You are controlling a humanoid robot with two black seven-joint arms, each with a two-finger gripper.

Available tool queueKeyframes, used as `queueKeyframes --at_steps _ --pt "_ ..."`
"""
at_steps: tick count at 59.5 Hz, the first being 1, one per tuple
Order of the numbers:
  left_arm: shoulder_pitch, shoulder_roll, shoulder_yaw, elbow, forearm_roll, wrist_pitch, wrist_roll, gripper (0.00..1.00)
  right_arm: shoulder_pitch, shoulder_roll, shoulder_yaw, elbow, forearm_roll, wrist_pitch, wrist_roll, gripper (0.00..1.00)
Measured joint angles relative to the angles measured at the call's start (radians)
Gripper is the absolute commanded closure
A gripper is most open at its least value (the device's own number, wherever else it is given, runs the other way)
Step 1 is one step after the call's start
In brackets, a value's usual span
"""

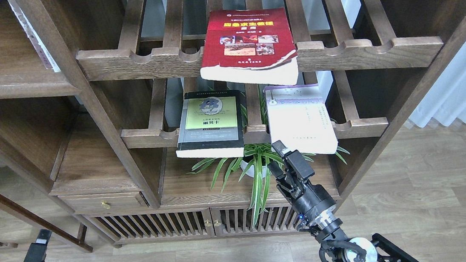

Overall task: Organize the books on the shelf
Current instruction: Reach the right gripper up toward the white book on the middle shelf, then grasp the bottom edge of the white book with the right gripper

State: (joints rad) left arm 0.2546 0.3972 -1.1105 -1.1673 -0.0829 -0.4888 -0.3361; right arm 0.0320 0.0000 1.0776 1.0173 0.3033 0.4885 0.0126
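A thick red book (247, 44) with a yellow title lies on the upper slatted rack and overhangs its front rail. A black-grey book (210, 123) with a yellow-green panel and a white-lilac book (300, 120) lie side by side on the lower slatted rack, also overhanging. A solid dark wooden shelf (1, 82) with a rounded front edge is at the upper left. My right gripper (279, 160) is open and empty, just below the front edge of the white-lilac book. My left gripper (38, 244) is low at the bottom left, too small to tell its state.
A spider plant in a white pot (258, 167) stands on the solid board (196, 190) under the lower rack, right beside my right gripper. A thin pale book (36, 38) leans at the upper left. A cabinet with slatted doors (161, 225) and a drawer (103, 202) are below.
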Motion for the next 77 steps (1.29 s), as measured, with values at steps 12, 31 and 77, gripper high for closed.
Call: queueKeyframes --at_steps 12,31,77 --pt "0.000 0.001 -0.016 0.009 0.000 0.000 0.000 0.00 0.029 0.000 0.035 -0.057 0.055 0.000 0.019 0.15" --pt "-0.011 0.000 -0.035 0.015 0.000 0.000 0.000 0.00 0.031 0.000 0.057 -0.048 0.097 0.000 0.011 0.42" --pt "-0.027 -0.008 -0.034 0.047 -0.001 0.000 0.006 0.00 0.010 0.000 0.049 -0.023 0.131 0.000 0.004 0.89"
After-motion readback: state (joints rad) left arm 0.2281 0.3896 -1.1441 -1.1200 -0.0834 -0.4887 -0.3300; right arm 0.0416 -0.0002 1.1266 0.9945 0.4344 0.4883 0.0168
